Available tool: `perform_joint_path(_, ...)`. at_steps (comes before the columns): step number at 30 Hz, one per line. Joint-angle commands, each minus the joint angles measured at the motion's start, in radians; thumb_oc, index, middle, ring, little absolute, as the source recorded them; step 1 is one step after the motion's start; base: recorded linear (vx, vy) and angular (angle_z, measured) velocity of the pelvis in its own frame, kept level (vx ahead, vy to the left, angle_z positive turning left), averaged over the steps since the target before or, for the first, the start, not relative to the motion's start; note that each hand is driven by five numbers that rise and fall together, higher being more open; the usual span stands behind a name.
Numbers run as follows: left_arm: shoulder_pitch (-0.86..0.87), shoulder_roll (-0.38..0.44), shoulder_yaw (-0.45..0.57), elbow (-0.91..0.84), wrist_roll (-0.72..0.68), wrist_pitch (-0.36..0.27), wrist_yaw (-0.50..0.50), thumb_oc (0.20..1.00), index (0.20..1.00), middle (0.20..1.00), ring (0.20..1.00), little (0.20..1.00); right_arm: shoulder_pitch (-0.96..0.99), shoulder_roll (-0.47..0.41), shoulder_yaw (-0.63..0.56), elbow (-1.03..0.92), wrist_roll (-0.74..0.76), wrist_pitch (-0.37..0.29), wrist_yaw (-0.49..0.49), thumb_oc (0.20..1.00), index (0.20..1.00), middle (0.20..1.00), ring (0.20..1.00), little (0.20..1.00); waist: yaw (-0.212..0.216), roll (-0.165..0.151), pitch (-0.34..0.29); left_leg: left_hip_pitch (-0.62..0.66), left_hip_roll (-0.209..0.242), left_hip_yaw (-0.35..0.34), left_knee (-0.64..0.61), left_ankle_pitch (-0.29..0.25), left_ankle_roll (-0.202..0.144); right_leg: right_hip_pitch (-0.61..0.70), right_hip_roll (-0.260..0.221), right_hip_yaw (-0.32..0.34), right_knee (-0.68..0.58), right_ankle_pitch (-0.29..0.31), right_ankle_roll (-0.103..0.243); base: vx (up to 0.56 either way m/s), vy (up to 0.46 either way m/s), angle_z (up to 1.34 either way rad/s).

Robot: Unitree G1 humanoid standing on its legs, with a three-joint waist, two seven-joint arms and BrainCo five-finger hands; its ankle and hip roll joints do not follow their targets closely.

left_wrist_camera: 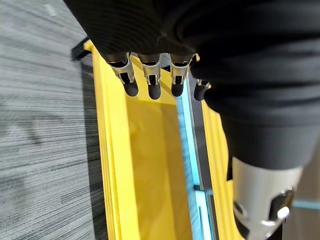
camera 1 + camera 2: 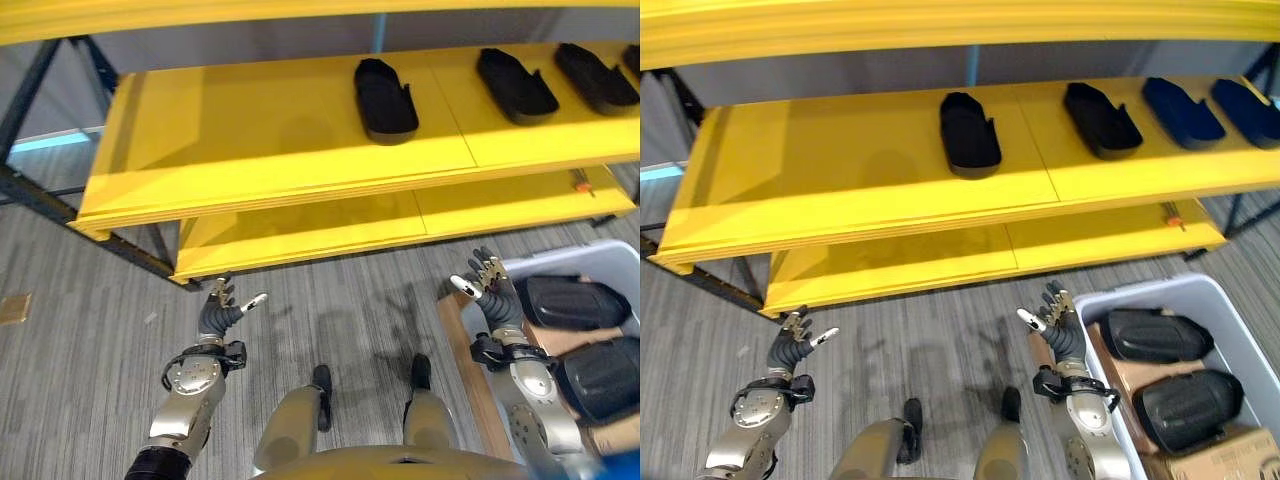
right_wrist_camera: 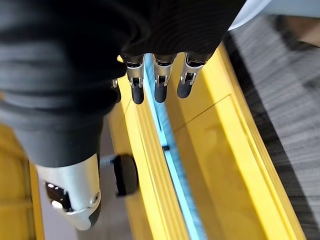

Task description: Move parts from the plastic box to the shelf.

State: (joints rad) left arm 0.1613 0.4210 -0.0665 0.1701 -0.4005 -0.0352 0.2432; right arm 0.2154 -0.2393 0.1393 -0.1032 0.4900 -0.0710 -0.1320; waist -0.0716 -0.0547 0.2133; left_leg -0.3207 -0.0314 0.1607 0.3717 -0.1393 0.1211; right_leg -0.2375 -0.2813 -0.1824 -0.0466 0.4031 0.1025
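Several black moulded parts lie on the yellow shelf (image 2: pixel 260 140): one part (image 2: pixel 384 98) near the middle, others (image 2: pixel 515 85) further right. The pale plastic box (image 2: pixel 1230 310) stands on the floor at the right with two black parts (image 2: pixel 1152 334) inside, the nearer one (image 2: pixel 1188 404) lower down. My right hand (image 2: pixel 1060 331) is held up open beside the box's left edge, holding nothing. Over the grey floor at the left, my left hand (image 2: pixel 220 308) is also open and empty. Fingers (image 1: pixel 150 80) of the left hand and fingers (image 3: pixel 160 82) of the right hand are straight.
A lower yellow shelf board (image 2: pixel 400 225) sits beneath the main one, with a small orange item (image 2: pixel 580 183) at its right end. Dark steel frame legs (image 2: pixel 60 205) run along the left. A brown cardboard piece (image 2: pixel 1225 460) sits in the box.
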Motion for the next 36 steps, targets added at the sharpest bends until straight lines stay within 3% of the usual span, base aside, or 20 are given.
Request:
perform_joint_path(1,0.032,0.001,0.053,-0.088,0.019,-0.052,0.001,1.0,1.0,1.0,1.0,1.0,-0.039,-0.039,-0.022,-0.04,0.041,-0.035,0.035,1.0,1.0,1.0,1.0,1.0,0.041,0.042,0.015,0.16,0.064,0.004,-0.178,-0.003,-0.08,0.098,-0.054,-0.034,0.16,-0.224,0.127,0.03,0.144,-1.28)
perform_joint_path(2,0.051,-0.011,0.058,-0.091,0.007,-0.047,0.0,1.0,1.0,1.0,1.0,1.0,-0.041,-0.041,-0.01,-0.033,0.052,-0.03,0.046,1.0,1.0,1.0,1.0,1.0,0.056,0.046,0.008,0.183,0.071,0.032,-0.231,0.023,-0.078,0.11,-0.032,-0.058,0.204,-0.282,0.113,-0.06,0.088,-0.96)
perform_joint_path(3,0.063,-0.014,0.063,-0.093,0.0,-0.043,-0.003,1.0,1.0,1.0,1.0,1.0,-0.049,-0.043,-0.003,-0.032,0.047,-0.028,0.043,1.0,1.0,1.0,1.0,1.0,0.071,0.045,0.007,0.188,0.076,0.05,-0.245,0.032,-0.078,0.118,-0.033,-0.095,0.216,-0.299,0.11,-0.07,0.073,-0.73)
perform_joint_path(7,0.099,-0.029,0.086,-0.085,-0.012,-0.027,-0.016,1.0,1.0,1.0,1.0,1.0,-0.07,-0.046,0.004,-0.031,0.045,-0.02,0.043,1.0,1.0,1.0,1.0,1.0,0.094,0.02,0.001,0.213,0.085,0.098,-0.275,0.047,-0.093,0.149,-0.016,-0.137,0.117,-0.293,0.115,0.0,-0.057,-0.93)
perform_joint_path(14,0.16,-0.061,0.094,-0.076,-0.027,-0.02,-0.033,1.0,1.0,1.0,1.0,1.0,-0.023,-0.049,-0.019,-0.047,0.049,-0.009,0.047,1.0,1.0,1.0,1.0,1.0,0.079,0.012,-0.022,0.245,0.107,0.143,-0.3,0.062,-0.117,0.181,0.014,-0.116,0.028,-0.284,0.114,0.07,-0.122,-0.21)
perform_joint_path(22,0.207,-0.083,0.106,-0.075,-0.011,-0.006,-0.063,1.0,1.0,1.0,1.0,1.0,0.041,-0.064,-0.05,-0.07,0.055,0.003,0.073,1.0,1.0,1.0,1.0,1.0,0.051,0.038,-0.045,0.298,0.173,0.179,-0.33,0.102,-0.169,0.205,0.079,-0.092,-0.008,-0.354,0.078,0.07,-0.147,-0.27)
perform_joint_path(34,0.205,-0.117,0.072,-0.062,0.024,0.001,-0.099,1.0,1.0,1.0,1.0,1.0,0.105,-0.094,-0.108,-0.08,0.07,0.0,0.088,1.0,1.0,1.0,1.0,1.0,-0.005,0.091,-0.039,0.344,0.277,0.206,-0.339,0.195,-0.244,0.215,0.181,-0.048,0.033,-0.456,0.003,0.05,-0.177,-0.13)
perform_joint_path(35,0.196,-0.121,0.064,-0.065,0.029,0.001,-0.101,1.0,1.0,1.0,1.0,1.0,0.117,-0.096,-0.119,-0.08,0.079,-0.003,0.085,1.0,1.0,1.0,1.0,1.0,-0.019,0.106,-0.027,0.339,0.309,0.201,-0.302,0.233,-0.261,0.208,0.215,-0.026,0.064,-0.49,-0.028,0.05,-0.229,-0.09)
perform_joint_path(36,0.196,-0.121,0.064,-0.065,0.029,0.001,-0.101,1.0,1.0,1.0,1.0,1.0,0.117,-0.096,-0.12,-0.08,0.079,-0.003,0.085,1.0,1.0,1.0,1.0,1.0,-0.019,0.106,-0.027,0.338,0.31,0.2,-0.3,0.233,-0.262,0.208,0.216,-0.026,0.064,-0.491,-0.029,0.06,-0.304,-0.08)
